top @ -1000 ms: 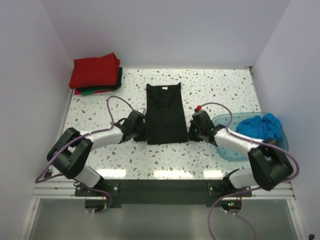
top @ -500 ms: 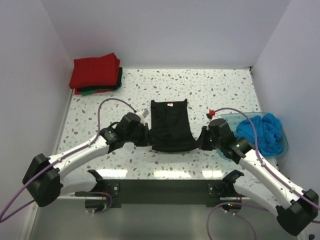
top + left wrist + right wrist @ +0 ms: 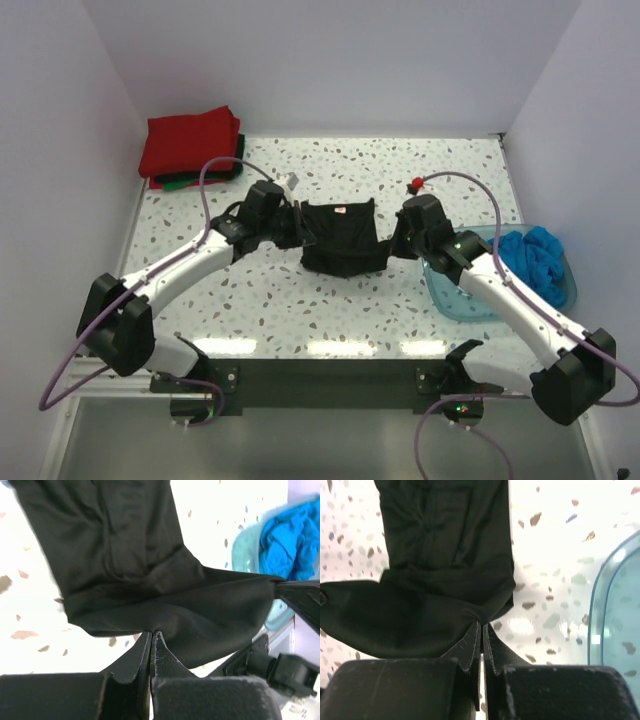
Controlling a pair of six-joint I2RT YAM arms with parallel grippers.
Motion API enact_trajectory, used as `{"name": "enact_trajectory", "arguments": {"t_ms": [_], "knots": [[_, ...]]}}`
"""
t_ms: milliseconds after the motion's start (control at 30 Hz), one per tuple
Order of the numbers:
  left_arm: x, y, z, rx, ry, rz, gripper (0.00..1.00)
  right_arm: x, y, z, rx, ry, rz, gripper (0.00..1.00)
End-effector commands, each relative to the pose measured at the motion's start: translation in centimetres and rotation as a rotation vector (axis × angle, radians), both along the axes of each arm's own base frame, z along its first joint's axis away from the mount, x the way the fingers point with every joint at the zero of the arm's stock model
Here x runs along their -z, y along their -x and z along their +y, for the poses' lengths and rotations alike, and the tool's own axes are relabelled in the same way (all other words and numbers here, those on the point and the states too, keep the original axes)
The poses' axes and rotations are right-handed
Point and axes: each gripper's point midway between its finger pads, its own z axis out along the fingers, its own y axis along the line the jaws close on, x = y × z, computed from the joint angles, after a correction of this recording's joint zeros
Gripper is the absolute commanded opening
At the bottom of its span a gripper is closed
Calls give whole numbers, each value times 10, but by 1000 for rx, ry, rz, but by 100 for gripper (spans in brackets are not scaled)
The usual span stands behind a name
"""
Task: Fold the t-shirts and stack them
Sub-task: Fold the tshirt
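top external: high, behind the arm bases at 6 o'clock, looking down on the whole table [image 3: 450,170] | left wrist: close behind left gripper [image 3: 151,632], angled down toward 3 o'clock | right wrist: close behind right gripper [image 3: 482,625], angled down toward 9 o'clock | shared: black t-shirt [image 3: 342,240] and tub [image 3: 455,300] in all three

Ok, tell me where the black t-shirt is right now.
Top view: the black t-shirt is mid-table, pinched at either side by the left gripper and right gripper.
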Motion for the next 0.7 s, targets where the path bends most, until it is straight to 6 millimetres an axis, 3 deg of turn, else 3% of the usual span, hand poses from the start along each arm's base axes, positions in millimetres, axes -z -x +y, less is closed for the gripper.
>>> {"name": "enact_trajectory", "arguments": {"t_ms": [0, 333, 400, 600, 633, 667], "knots": [[-27, -34, 2, -16, 60, -91, 0, -40, -45, 1, 34, -17, -140, 0], [-33, -98, 16, -103, 62, -132, 0, -43, -123, 5, 28, -43, -139, 0], [-21, -108, 20, -114, 44, -100, 0, -31, -136, 6, 20, -35, -116, 0], [-2, -140, 28, -156, 33, -78, 0, -32, -179, 12, -16, -35, -132, 0], [-1, -145, 28, -162, 32, -78, 0, -16, -184, 10, -7, -23, -91, 0], [1, -151, 28, -163, 28, -76, 0, -21, -191, 12, -10, -29, -102, 0]]}}
